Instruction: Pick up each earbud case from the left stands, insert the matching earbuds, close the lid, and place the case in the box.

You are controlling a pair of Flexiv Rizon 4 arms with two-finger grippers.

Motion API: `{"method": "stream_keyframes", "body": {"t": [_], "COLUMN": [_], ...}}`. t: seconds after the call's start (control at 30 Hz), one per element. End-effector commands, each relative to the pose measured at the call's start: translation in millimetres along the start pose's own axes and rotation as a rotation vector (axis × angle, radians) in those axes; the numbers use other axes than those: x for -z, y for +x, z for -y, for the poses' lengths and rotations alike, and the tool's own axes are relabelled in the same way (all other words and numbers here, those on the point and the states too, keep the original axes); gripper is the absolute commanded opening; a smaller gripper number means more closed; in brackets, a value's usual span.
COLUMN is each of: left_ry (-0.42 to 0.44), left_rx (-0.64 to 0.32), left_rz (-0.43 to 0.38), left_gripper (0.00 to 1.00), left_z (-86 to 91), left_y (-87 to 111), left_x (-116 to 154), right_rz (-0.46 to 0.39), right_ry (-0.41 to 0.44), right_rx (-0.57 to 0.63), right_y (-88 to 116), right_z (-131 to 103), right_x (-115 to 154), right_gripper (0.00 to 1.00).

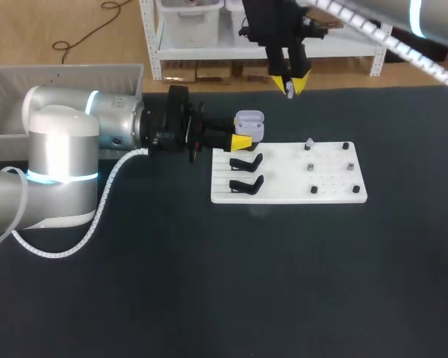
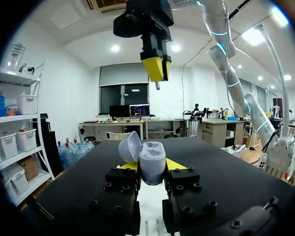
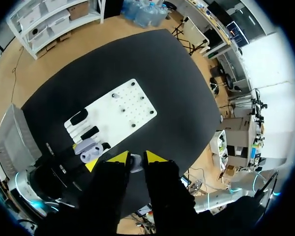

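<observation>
A lavender earbud case [image 1: 249, 124] with its lid tipped open is held above the white board's [image 1: 336, 186] left end; my left gripper [image 1: 241, 139] is shut on it from the left. In the left wrist view the case [image 2: 152, 161] sits between the yellow tips, open cavity up. My right gripper [image 1: 290, 83] hangs high over the far table edge, shut on a small white earbud [image 1: 290, 91]. From the right wrist view that earbud [image 3: 136, 162] shows between the tips, with the case [image 3: 88, 147] far below.
Three black stands [image 1: 246, 162] [image 1: 246, 183] rest on the board's left part; small pegs, one bearing an earbud [image 1: 309, 143], dot its right part. A white basket [image 1: 60, 78] stands at the table's far left, behind my left arm.
</observation>
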State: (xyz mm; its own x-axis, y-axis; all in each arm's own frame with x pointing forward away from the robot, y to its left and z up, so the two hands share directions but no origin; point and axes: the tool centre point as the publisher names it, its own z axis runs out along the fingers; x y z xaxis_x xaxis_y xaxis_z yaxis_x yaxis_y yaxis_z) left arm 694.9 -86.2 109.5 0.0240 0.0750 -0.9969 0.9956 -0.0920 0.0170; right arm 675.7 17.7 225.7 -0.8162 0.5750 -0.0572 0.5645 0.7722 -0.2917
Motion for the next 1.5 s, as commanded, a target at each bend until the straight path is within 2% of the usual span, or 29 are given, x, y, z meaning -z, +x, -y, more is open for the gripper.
{"method": "stream_keyframes", "body": {"t": [0.03, 0.3, 0.8, 1.5], "left_ry": [-0.001, -0.001, -0.001, -0.001], "left_rx": [-0.003, -0.003, -0.003, -0.003], "left_rz": [0.003, 0.003, 0.003, 0.003], "left_gripper": [0.0, 0.0, 0.0, 0.0], "left_z": [0.0, 0.0, 0.0, 0.0], "left_y": [1.0, 1.0, 1.0, 1.0], "left_x": [0.1, 0.1, 0.1, 0.1], "right_rz": [0.02, 0.04, 0.024, 0.025], "right_ry": [0.046, 0.08, 0.087, 0.138], "right_rx": [0.003, 0.008, 0.056, 0.078], "right_y": [6.6, 14.8, 30.7, 22.7], "right_z": [-14.3, -25.6, -48.6, -56.7], "right_x": [1.7, -5.6, -20.7, -44.3], "right_gripper": [0.0, 0.0, 0.0, 0.0]}}
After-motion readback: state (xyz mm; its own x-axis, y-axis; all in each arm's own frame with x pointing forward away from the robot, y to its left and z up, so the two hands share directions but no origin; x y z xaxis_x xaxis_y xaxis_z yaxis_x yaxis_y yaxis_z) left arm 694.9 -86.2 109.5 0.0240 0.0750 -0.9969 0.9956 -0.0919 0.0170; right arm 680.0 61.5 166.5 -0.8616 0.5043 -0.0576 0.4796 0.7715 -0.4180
